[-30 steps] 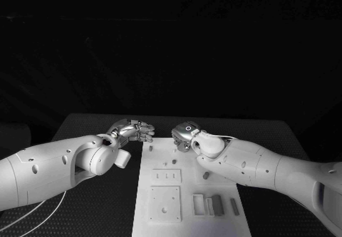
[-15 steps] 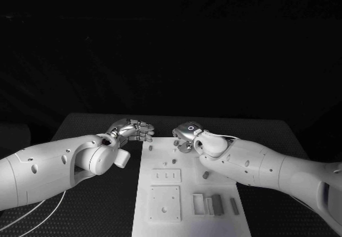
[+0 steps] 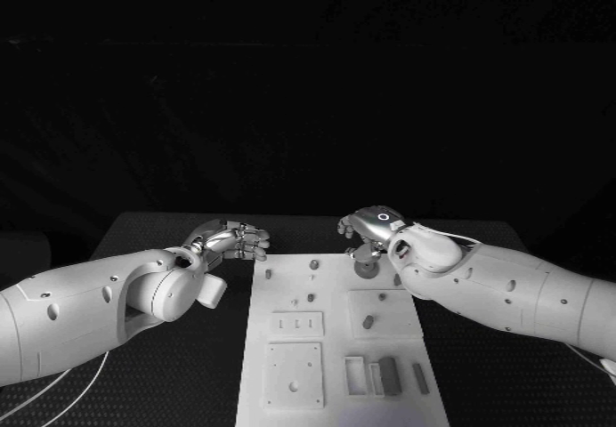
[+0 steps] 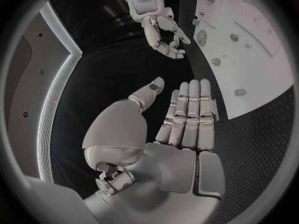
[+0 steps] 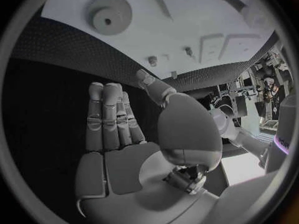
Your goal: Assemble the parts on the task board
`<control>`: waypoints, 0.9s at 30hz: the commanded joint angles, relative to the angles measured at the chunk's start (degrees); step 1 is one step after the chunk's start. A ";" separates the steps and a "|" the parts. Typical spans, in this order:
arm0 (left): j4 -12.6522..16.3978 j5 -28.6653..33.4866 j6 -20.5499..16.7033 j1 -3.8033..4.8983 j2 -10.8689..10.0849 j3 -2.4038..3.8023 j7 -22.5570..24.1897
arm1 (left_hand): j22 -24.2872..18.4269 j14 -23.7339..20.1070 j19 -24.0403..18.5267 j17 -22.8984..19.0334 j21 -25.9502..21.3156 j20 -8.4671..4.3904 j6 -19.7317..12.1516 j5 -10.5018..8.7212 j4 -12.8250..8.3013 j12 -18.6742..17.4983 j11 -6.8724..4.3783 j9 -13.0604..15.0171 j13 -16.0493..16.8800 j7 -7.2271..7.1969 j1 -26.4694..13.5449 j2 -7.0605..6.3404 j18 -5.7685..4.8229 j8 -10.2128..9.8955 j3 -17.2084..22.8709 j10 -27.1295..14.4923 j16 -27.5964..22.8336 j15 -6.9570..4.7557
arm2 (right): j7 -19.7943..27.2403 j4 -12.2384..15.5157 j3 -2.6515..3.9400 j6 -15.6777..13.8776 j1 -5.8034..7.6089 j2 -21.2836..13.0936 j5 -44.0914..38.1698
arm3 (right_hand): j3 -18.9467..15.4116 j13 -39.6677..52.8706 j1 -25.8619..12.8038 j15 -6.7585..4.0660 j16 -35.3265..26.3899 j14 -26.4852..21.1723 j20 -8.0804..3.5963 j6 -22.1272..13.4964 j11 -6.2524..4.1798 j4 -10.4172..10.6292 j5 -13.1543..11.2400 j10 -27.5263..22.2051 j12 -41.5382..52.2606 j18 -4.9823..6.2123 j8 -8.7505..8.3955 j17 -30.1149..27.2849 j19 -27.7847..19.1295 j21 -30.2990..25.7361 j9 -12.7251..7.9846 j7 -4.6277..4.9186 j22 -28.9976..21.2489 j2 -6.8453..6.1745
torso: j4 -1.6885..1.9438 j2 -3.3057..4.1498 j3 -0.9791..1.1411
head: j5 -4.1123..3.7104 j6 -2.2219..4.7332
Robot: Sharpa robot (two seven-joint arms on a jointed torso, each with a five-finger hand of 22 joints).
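Left silver many-fingered hand (image 3: 234,242) at centre-left of the head view, just off the board's far left corner; fingers straight, side by side, holding nothing. White rectangular task board (image 3: 285,311) runs down lower centre. Small grey parts: pegs (image 3: 312,264) stand near the far end, bars (image 3: 389,374) lie loose at lower right. Assembly looks barely begun. Right silver hand (image 3: 369,231) above the far edge, open, empty.

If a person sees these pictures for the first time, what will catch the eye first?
First, the two silver hands at the far end of the white task board: the left hand beside its far left corner, the right hand over its far edge. Both hold nothing. Next, the small grey parts lying at the board's near right.
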 commanded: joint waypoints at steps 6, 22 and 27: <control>-0.12 -0.54 4.40 0.07 0.01 0.06 2.79 | 0.06 -0.21 -0.55 0.10 -0.28 -0.03 -0.24 0.20 -0.13 -0.27 0.37 -0.08 0.09 0.30 -0.30 -0.45 -0.05 -0.24 -0.17 0.09 -0.46 0.33 | 7.04 0.11 -0.07 6.16 0.29 -5.05 6.42 | -0.56 -0.46 -1.62 0.18 0.41 -0.59 0.05 -0.23 0.17 1.09 -0.25 0.22 0.18 0.81 0.10 -0.20 -0.59 -0.03 -0.08 -0.70 1.13 -1.40 | -1.38 -0.13 0.36 | 0.36 0.47; -0.41 -0.65 4.13 0.04 0.22 0.06 2.43 | 0.08 -0.20 -0.55 0.18 -0.29 -0.02 -0.21 0.19 -0.10 -0.33 0.36 -0.07 0.13 0.30 -0.29 -0.32 -0.06 -0.25 -0.14 0.16 -0.52 0.34 | 9.20 -5.64 -0.24 10.89 -0.83 -1.93 7.24 | -0.74 -0.32 -2.29 -0.16 1.00 -1.83 0.35 -0.52 -0.23 2.61 -0.26 1.26 0.65 0.81 0.46 -0.49 -1.67 -0.01 -0.11 -0.74 1.14 -2.62 | -1.20 -0.06 0.29 | 0.41 -0.15; -0.48 -0.67 4.13 0.03 0.29 0.05 2.35 | 0.09 -0.19 -0.54 0.21 -0.30 -0.02 -0.22 0.20 -0.08 -0.35 0.36 -0.07 0.14 0.30 -0.30 -0.29 -0.06 -0.26 -0.14 0.17 -0.53 0.34 | 9.76 -7.86 -0.27 11.21 -1.50 -0.43 7.32 | -1.08 1.12 -2.42 -0.75 1.12 -3.11 0.66 -0.42 -0.89 3.09 -0.23 3.47 2.21 0.81 0.80 -0.78 -2.59 -0.16 -0.07 0.70 1.09 -2.77 | -1.18 -0.09 0.29 | 0.49 -0.48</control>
